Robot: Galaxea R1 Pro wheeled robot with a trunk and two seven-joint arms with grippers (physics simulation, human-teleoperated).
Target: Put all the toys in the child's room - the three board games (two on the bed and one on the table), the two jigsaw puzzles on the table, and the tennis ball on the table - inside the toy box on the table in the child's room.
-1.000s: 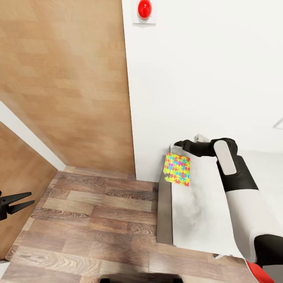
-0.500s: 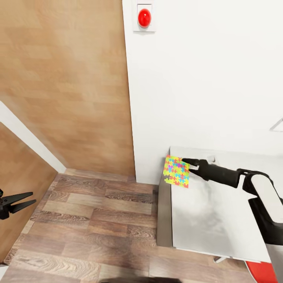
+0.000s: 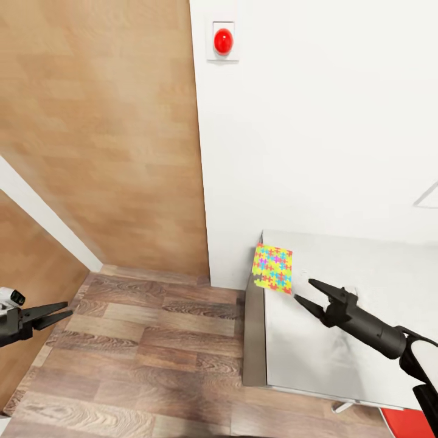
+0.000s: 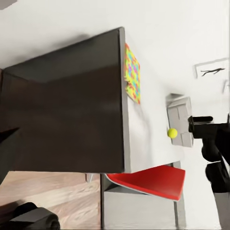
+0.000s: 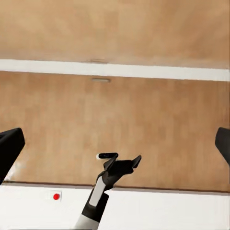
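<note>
A bright multicoloured jigsaw puzzle lies on the far left corner of the white table, its edge over the table's rim. My right gripper hovers open just on the near side of it, apart from it, with nothing between its fingers. My left gripper hangs open over the wooden floor at the far left. In the left wrist view the jigsaw puzzle, a grey toy box and a yellow tennis ball at the box's edge show on the table.
A white wall with a red button stands behind the table, with a wood-panelled wall to its left. A red chair sits at the table's near side. The table's dark side panel drops to the plank floor.
My right arm has pulled back from the puzzle toward the table's near side, its gripper now open and apart from it. The left gripper has shifted slightly right. The puzzle stays at the corner.
</note>
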